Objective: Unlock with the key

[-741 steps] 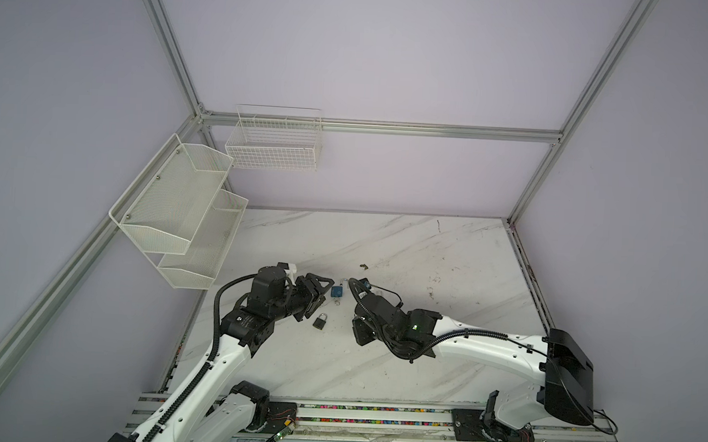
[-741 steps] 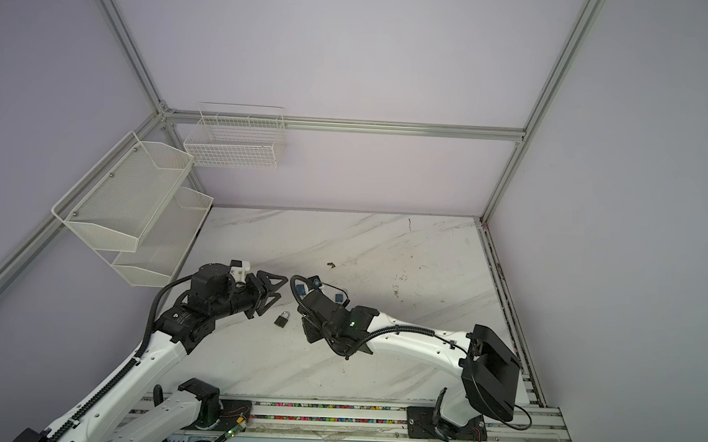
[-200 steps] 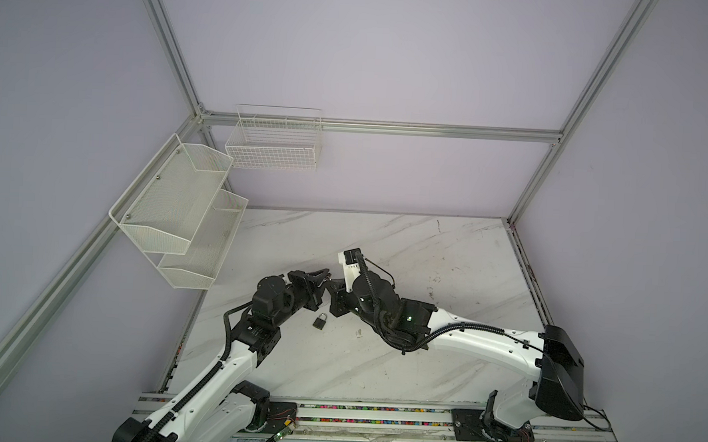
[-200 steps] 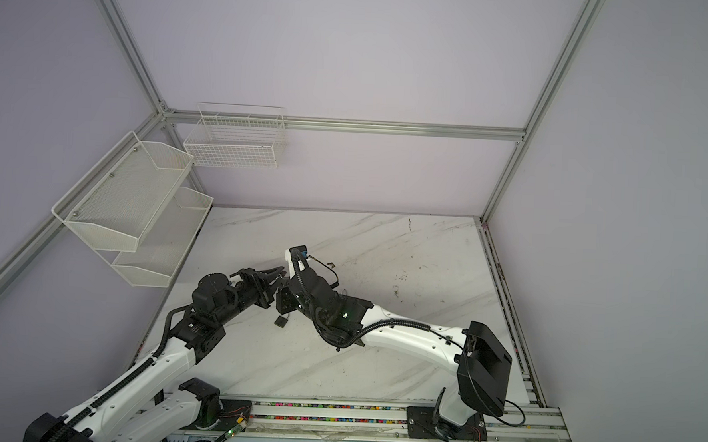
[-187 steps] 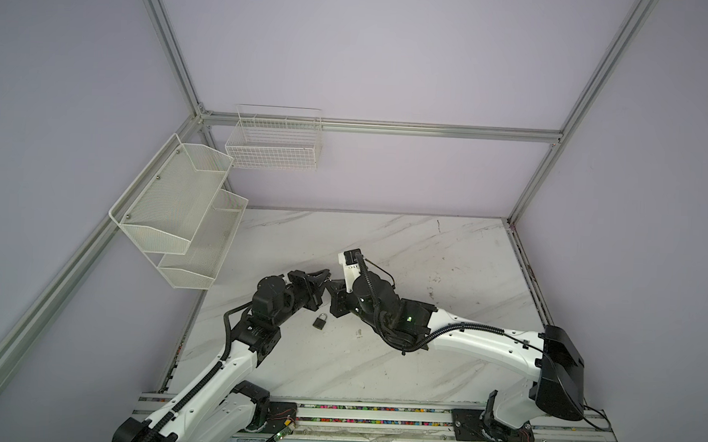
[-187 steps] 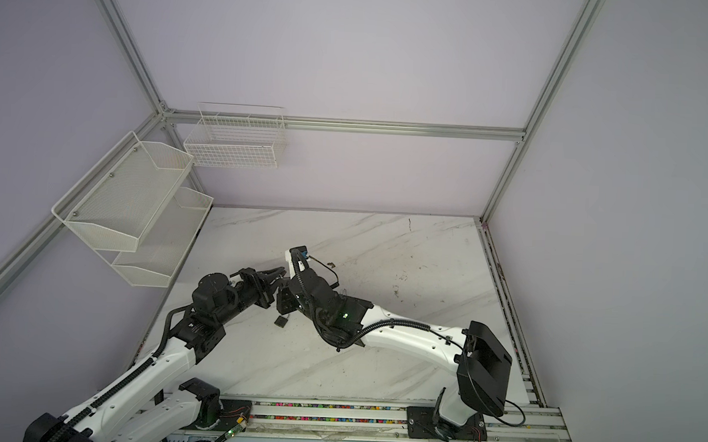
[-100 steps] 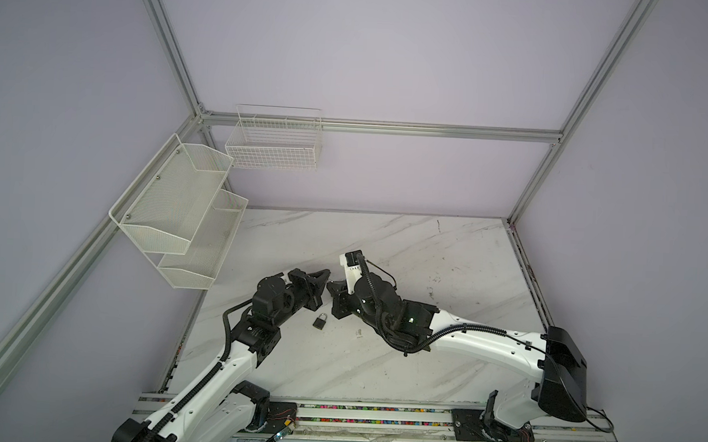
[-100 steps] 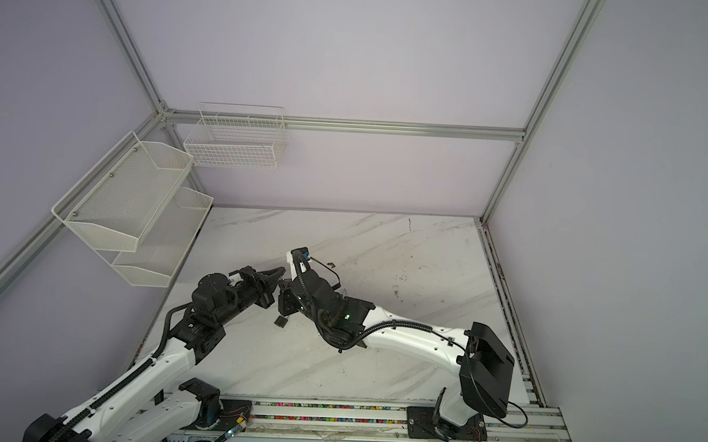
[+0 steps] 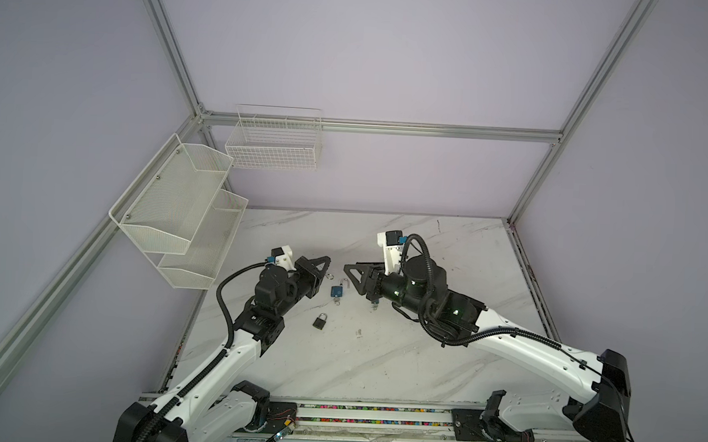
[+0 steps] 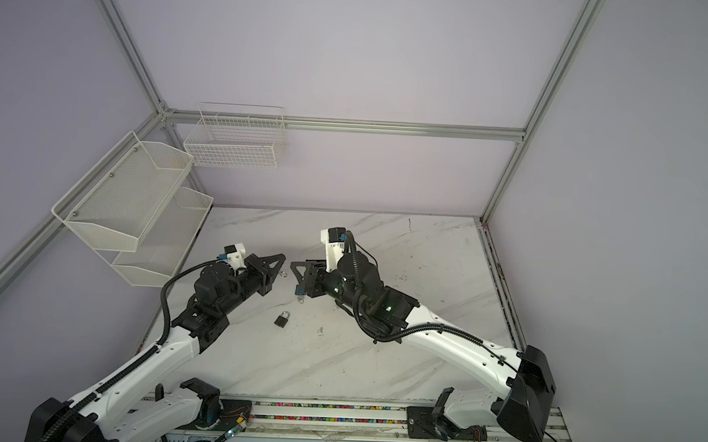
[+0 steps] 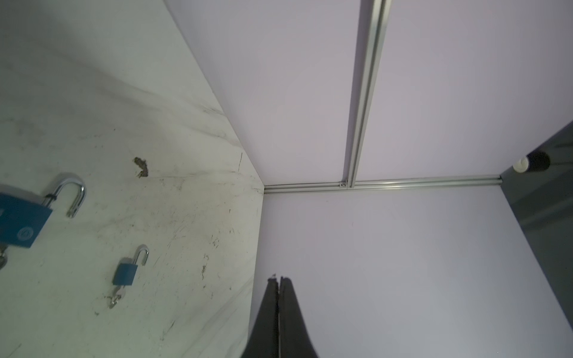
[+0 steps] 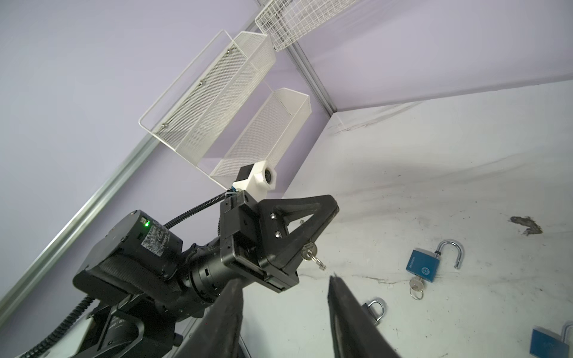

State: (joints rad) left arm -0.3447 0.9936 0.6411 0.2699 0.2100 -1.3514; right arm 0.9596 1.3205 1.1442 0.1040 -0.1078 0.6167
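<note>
Now the right gripper (image 12: 283, 279) is found half parted, with nothing between its jaws, and drawn clear of the left gripper (image 12: 328, 214), which it met a second ago. A key (image 12: 309, 249) is pinched in the closed left jaws. The blue padlock (image 9: 337, 291) lies on the table (image 9: 420, 358) between them, shackle sprung: release is judged achieved.

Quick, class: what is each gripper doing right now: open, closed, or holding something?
Left gripper: closed, holding a key.
Right gripper: open, holding nothing.
</note>
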